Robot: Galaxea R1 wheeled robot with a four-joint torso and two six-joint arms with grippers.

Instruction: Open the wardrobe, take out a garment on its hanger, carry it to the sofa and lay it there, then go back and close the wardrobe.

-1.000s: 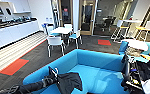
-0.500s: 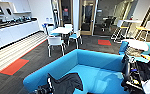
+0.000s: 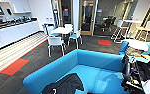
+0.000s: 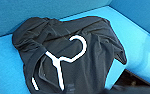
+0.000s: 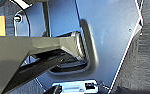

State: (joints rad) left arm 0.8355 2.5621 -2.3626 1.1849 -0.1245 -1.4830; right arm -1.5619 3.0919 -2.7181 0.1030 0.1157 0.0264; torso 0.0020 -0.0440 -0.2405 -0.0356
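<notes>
Garment (image 4: 73, 57) with hanger (image 4: 63, 60) lying on sofa (image 3: 96, 62) seat: laying done; wardrobe closing remains. Gripper states: left cannot tell, right open.

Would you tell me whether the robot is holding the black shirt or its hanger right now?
No: the black shirt lies loose on the sofa seat with the hanger on top, nothing gripping either.

Garment (image 4: 91, 57): on sofa (image 3: 96, 62) seat, at its left front corner. Hanger (image 4: 63, 62): on top of garment. Table with chairs (image 3: 62, 31): behind sofa.
</notes>
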